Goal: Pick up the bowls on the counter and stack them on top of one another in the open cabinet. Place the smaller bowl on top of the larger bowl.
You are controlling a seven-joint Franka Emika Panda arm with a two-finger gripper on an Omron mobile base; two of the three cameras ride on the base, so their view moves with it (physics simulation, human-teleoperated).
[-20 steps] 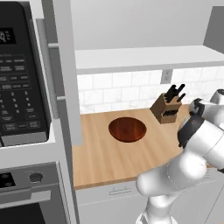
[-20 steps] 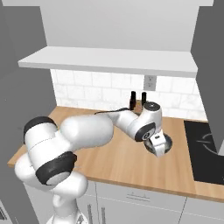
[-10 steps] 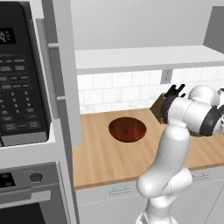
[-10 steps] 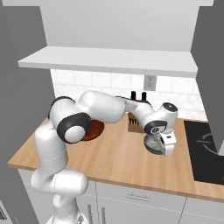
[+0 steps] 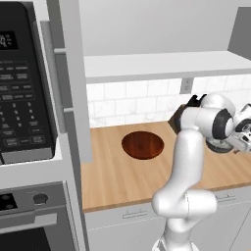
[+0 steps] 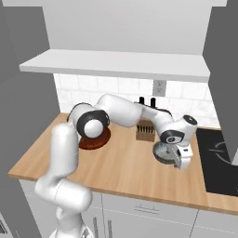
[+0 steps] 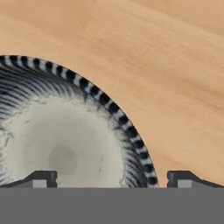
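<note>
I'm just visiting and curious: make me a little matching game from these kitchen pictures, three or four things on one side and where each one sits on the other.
Things:
1. larger bowl
2. smaller bowl
3. knife block
4. gripper

Places:
A. against the tiled wall
B. open, just above the grey bowl's rim
C. on the counter near the cooktop
D. on the counter's left part

Pairs: 1-D, 2-C, 3-A, 4-B

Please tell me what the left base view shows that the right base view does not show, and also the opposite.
Left base view alone: the black microwave and an oven panel below it. Right base view alone: the dark cooktop, and the smaller bowl plainly, with the open gripper above its rim. Both: the larger bowl, the knife block, the counter and the open cabinet shelf.
</note>
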